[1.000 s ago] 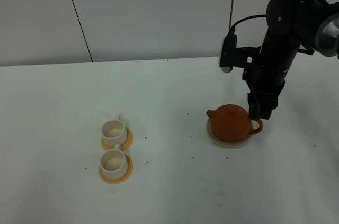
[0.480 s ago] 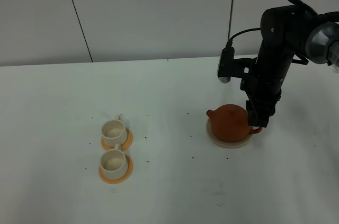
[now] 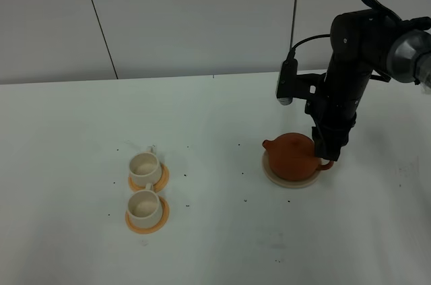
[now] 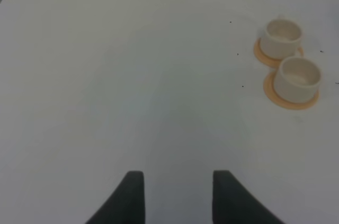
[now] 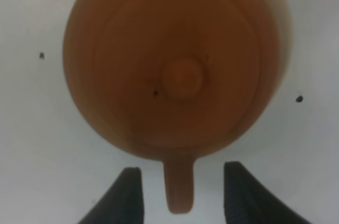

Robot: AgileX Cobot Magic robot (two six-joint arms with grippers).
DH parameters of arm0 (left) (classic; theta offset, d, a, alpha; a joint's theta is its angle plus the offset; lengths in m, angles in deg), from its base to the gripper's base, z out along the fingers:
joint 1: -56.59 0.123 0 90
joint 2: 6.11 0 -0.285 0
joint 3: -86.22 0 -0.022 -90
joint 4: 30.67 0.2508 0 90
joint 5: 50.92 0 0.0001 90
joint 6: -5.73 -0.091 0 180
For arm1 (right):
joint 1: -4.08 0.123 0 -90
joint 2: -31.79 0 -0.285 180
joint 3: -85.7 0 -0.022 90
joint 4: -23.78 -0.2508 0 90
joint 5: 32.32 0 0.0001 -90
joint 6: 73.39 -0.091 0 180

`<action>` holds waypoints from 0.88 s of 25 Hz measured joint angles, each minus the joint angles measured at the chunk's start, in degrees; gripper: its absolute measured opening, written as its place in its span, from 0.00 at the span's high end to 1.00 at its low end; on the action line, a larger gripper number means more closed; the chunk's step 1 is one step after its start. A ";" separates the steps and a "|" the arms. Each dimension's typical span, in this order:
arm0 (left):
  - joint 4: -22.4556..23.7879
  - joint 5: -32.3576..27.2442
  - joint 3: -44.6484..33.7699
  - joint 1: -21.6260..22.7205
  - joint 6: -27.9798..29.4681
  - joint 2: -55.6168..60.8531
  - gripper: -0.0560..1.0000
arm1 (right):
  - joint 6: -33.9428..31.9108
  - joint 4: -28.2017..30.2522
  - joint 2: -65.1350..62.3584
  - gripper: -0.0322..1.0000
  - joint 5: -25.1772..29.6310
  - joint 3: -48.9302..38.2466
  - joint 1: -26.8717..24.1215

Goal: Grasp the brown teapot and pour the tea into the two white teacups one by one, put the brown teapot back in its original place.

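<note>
The brown teapot point(image 3: 293, 155) sits on its beige coaster, the original place point(image 3: 291, 182), right of the table's middle, spout pointing left. My right gripper point(image 3: 328, 153) is down at the teapot's handle. From the right wrist, the teapot point(image 5: 177, 65) fills the view and its handle point(image 5: 179, 187) lies between the two fingers of my right gripper point(image 5: 181, 195), with a gap on each side, so it is open. The two white teacups point(image 3: 145, 166) point(image 3: 143, 206) stand on orange saucers at the left. My left gripper point(image 4: 177, 195) is open over bare table, with both teacups point(image 4: 283, 36) point(image 4: 299, 75) ahead of it.
Small dark specks are scattered on the white table point(image 3: 222, 244). A grey wall point(image 3: 202, 15) rises behind the table's far edge. The left arm does not show in the exterior high view.
My right gripper has come down and slightly left, from just above the teapot's handle to around it. Teapot, cups and left gripper have not moved.
</note>
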 joint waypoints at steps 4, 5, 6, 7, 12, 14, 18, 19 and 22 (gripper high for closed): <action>0.00 0.00 0.00 0.00 0.00 0.00 0.59 | 0.00 0.46 1.34 0.63 -0.18 0.00 0.00; 0.00 0.00 0.00 0.00 0.00 0.00 0.59 | 0.00 0.53 1.39 0.63 -0.18 0.00 0.00; 0.00 0.00 0.00 0.00 0.00 0.00 0.59 | 0.00 0.61 1.39 0.63 -0.22 0.00 0.00; 0.00 0.00 0.00 0.00 0.00 0.00 0.59 | 0.00 0.83 1.39 0.63 -0.43 0.00 0.00; 0.00 0.00 0.00 0.00 0.00 0.00 0.59 | 0.00 1.80 1.39 0.63 -1.20 0.00 0.00; 0.00 0.00 0.00 0.00 0.00 0.00 0.59 | 0.00 2.12 1.39 0.63 -1.37 0.00 0.00; 0.00 0.00 0.00 0.00 0.00 0.00 0.59 | 0.00 2.37 1.39 0.63 -1.44 0.00 0.00; 0.00 0.00 0.00 0.00 0.00 0.00 0.59 | 0.00 2.37 1.39 0.63 -1.48 0.00 0.00; 0.00 0.00 0.00 0.00 0.00 0.00 0.59 | 0.00 2.55 1.39 0.63 -1.48 0.00 0.00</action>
